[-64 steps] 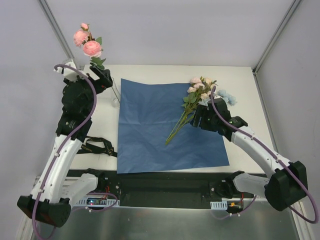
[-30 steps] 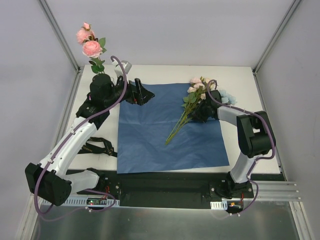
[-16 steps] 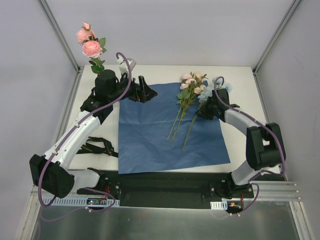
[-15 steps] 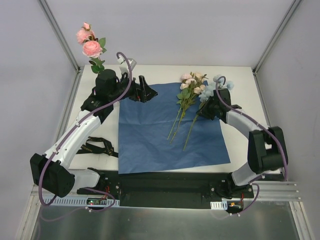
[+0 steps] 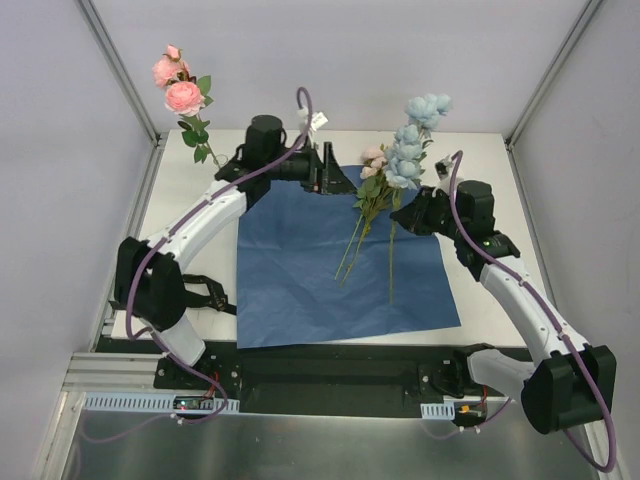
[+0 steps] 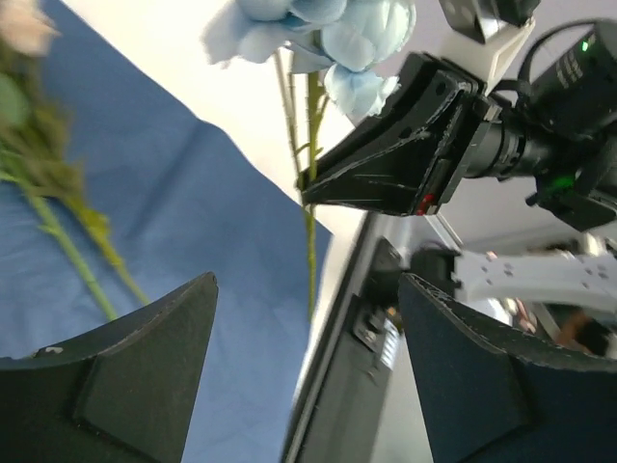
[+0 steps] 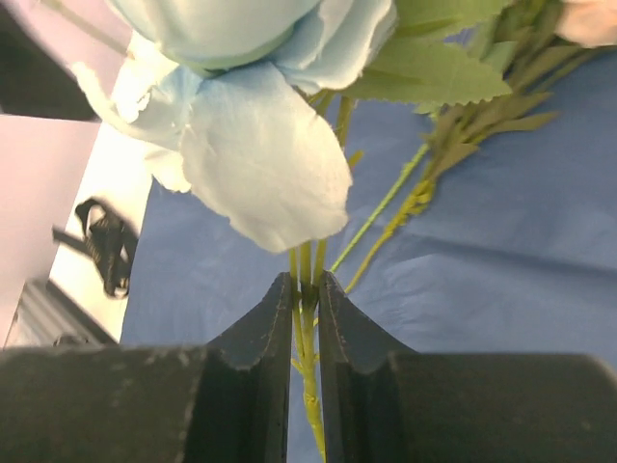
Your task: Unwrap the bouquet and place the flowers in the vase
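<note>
Blue-bloomed spray (image 5: 408,145) stands upright over the blue paper (image 5: 290,280), stem pinched by the right gripper (image 5: 414,213), likely for carrying to the vase, while the left gripper (image 5: 332,178) gapes empty nearby.

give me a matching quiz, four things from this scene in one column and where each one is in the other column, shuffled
1. blue spray
2. cream spray
3. pink roses
4. ribbon

a. lying on the paper
b. upright at the far left
c. clamped in the right gripper
d. on the table, left of the paper

Pairs: 1-c, 2-a, 3-b, 4-d
</note>
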